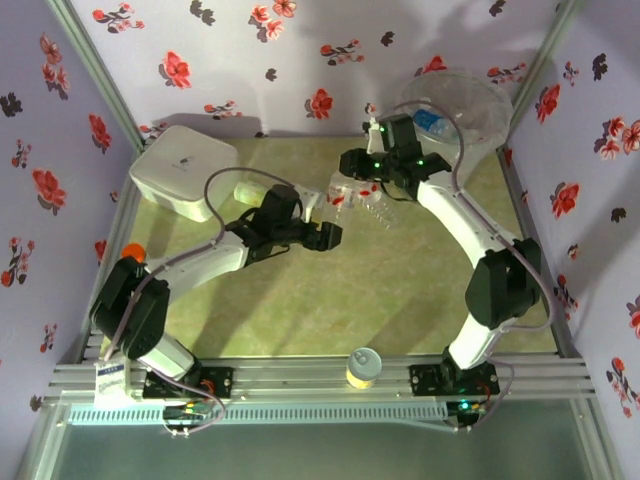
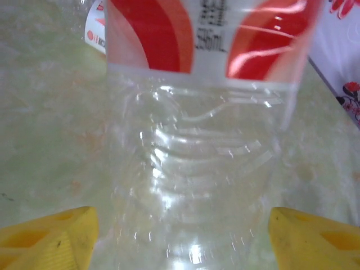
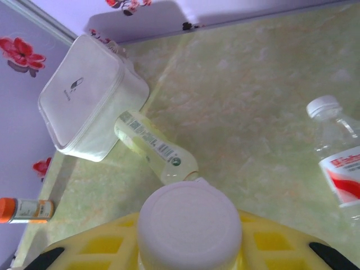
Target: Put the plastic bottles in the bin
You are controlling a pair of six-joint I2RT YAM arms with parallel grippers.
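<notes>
A clear plastic bottle with a red and white label stands between the yellow fingers of my left gripper, which is open wide around its lower body. In the top view this bottle sits mid-table between both grippers. My right gripper is shut on its white cap from above. From overhead, the left gripper is just below the bottle and the right gripper just above it. Another red-labelled bottle stands beside it. The bin is at the back right, with a blue-labelled bottle inside.
A white rounded box sits at the back left, with a pale yellow bottle lying against it. An orange-capped bottle stands at the left edge. A short yellow can stands by the front rail. Flowered walls close the table in.
</notes>
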